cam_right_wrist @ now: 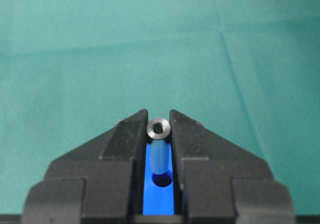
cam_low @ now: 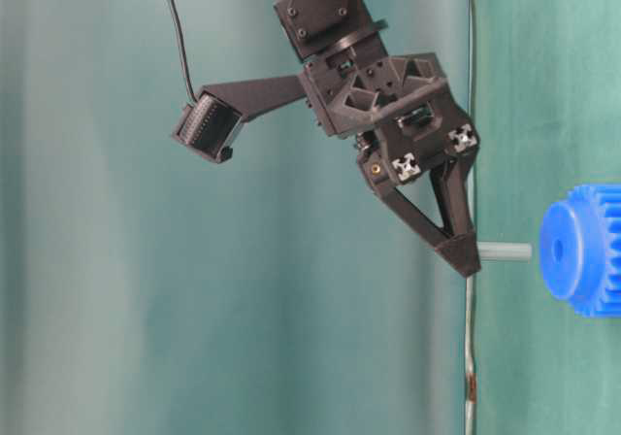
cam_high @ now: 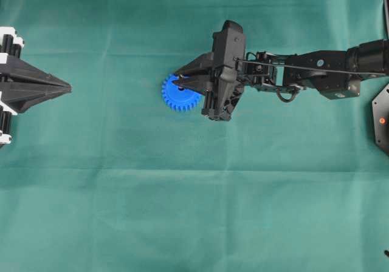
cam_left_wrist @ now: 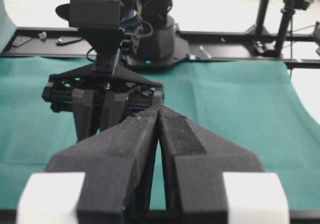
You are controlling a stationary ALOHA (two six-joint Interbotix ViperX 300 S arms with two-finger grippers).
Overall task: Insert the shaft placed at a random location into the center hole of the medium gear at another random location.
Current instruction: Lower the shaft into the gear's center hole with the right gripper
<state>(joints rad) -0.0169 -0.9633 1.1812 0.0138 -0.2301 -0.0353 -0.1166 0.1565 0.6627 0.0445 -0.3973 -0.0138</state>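
Gripping the stiff, slick pin (cam_right_wrist: 159,134) near its top, your right tool (cam_right_wrist: 159,129) holds it above the gear (cam_high: 179,95); left tool (cam_left_wrist: 159,115) closed, empty.

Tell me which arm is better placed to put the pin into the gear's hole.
Right. The right gripper already pinches the pin directly above the blue gear and its hole. The left gripper sits shut and empty, far away.

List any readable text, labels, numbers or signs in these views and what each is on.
None can be read in any view.
The right gripper, shaft, gear and green cloth carry no lettering.
The left gripper shows only blank white patches.
Hardware behind the table in the left wrist view is too blurred to tell.
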